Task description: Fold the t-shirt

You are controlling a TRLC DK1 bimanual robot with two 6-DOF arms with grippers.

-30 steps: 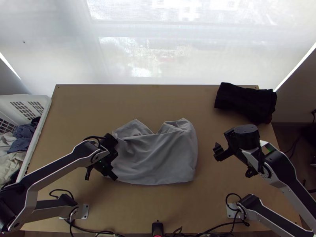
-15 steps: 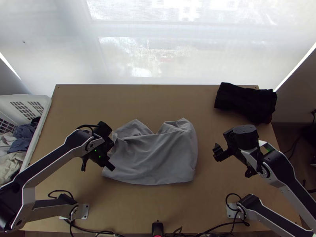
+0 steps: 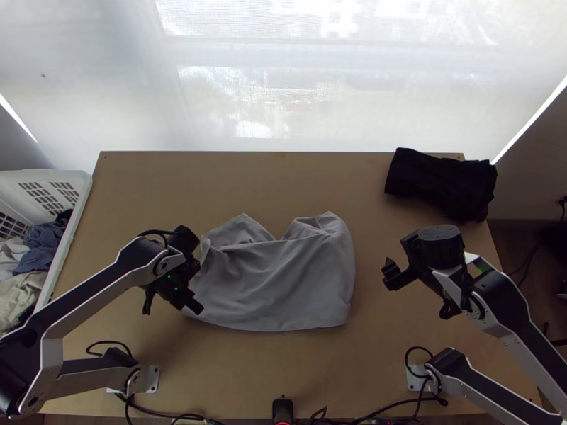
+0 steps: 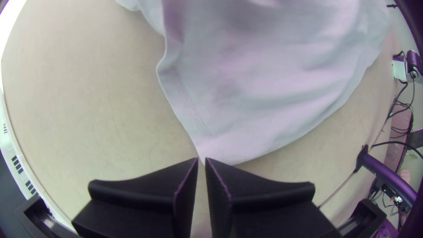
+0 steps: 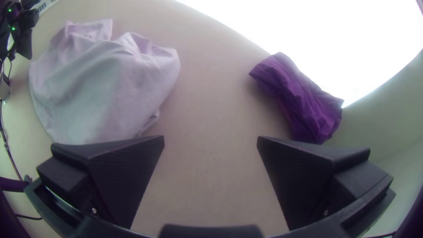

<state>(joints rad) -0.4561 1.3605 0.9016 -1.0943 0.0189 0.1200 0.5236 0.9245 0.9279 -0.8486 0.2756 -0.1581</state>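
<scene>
Daylight comes through the pale blind [image 3: 368, 106] beyond the wooden surface [image 3: 298, 177]. At the left stands a white basket [image 3: 71, 230] of clothes [image 3: 44, 244], cut off by the top view's edge. Some dark cloth [image 3: 432, 180] lies bundled at the far right corner, and cables [image 3: 166, 416] run along the near edge. The left end effector [image 3: 196, 309] is by the shirt's near left corner, hiding part of that side from above; it is barely open, a slim gap between its fingers [image 4: 145, 189] (whether any cloth is caught there, I cannot tell). The right end effector [image 3: 391, 274] is wide open, to the right of the shirt and apart from it. The grey t-shirt [image 3: 283, 283] lies in the middle of the surface, loosely folded over itself and creased, its far side notched between two peaks, its near edge gently curved.
</scene>
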